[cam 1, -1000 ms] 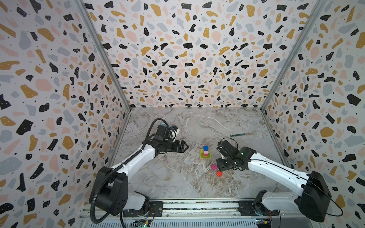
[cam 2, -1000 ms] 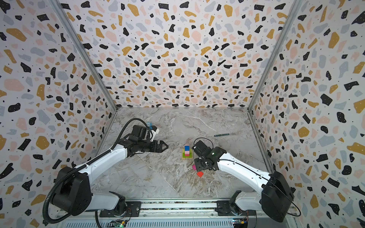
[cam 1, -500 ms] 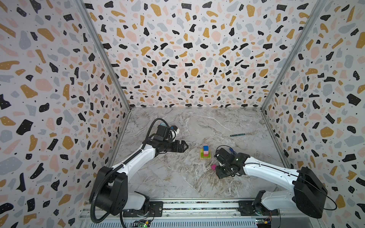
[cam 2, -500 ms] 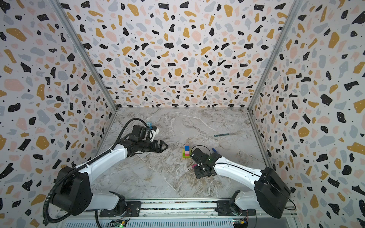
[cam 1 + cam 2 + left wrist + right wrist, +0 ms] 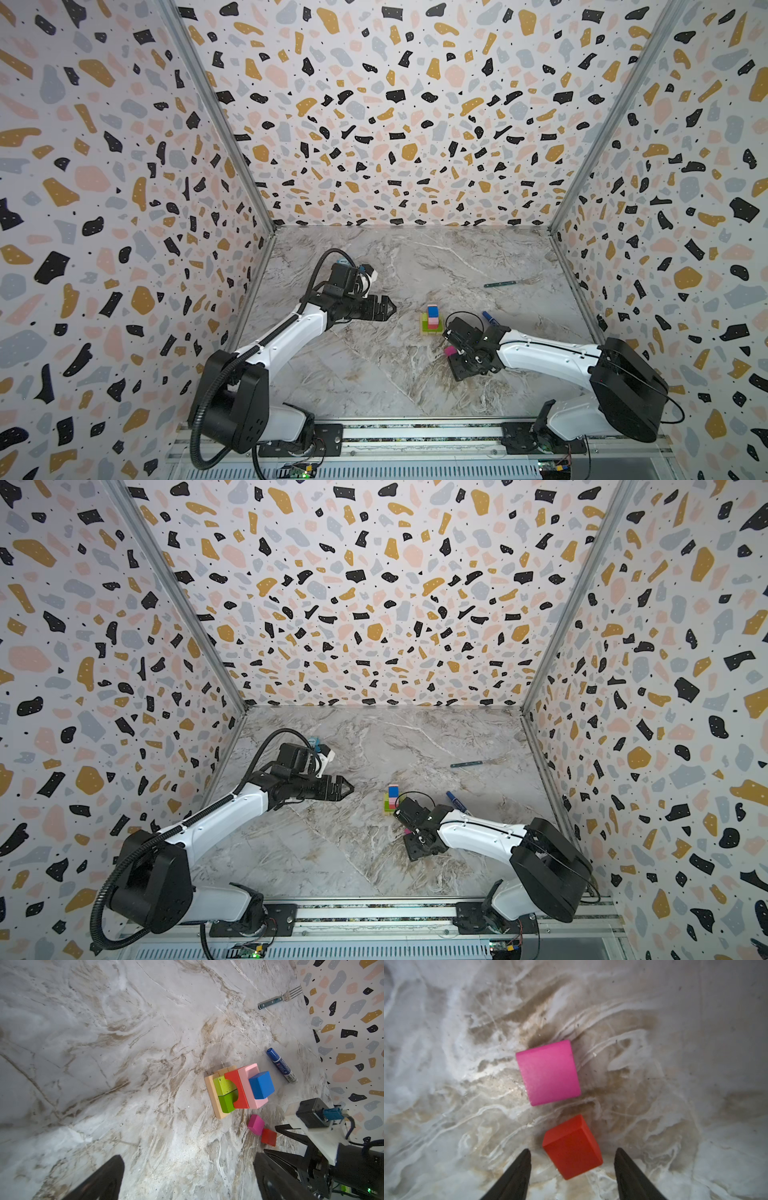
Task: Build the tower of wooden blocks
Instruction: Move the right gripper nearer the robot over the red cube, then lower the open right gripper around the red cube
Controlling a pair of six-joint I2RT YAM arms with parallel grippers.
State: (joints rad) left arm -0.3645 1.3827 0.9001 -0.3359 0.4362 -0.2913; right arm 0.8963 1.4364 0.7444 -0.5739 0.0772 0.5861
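Left fingers (image 5: 99, 1180) stay wide, empty; right fingers (image 5: 517, 1174), parted, now straddle the orange-red cube (image 5: 572, 1147).

Magenta cube (image 5: 548, 1073), orange-red cube (image 5: 572, 1147) — grey-veined marble table (image 5: 353, 374), terrazzo-speckled walls (image 5: 395, 124)

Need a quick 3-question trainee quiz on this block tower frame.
1. Which block tops the tower?
2. True or false: the right tool is shut on the magenta cube.
3. Cubes lying loose off the tower: A one, B two, C three?
Key: 1 blue cube. 2 False: it is open, around the orange-red cube. 3 B.
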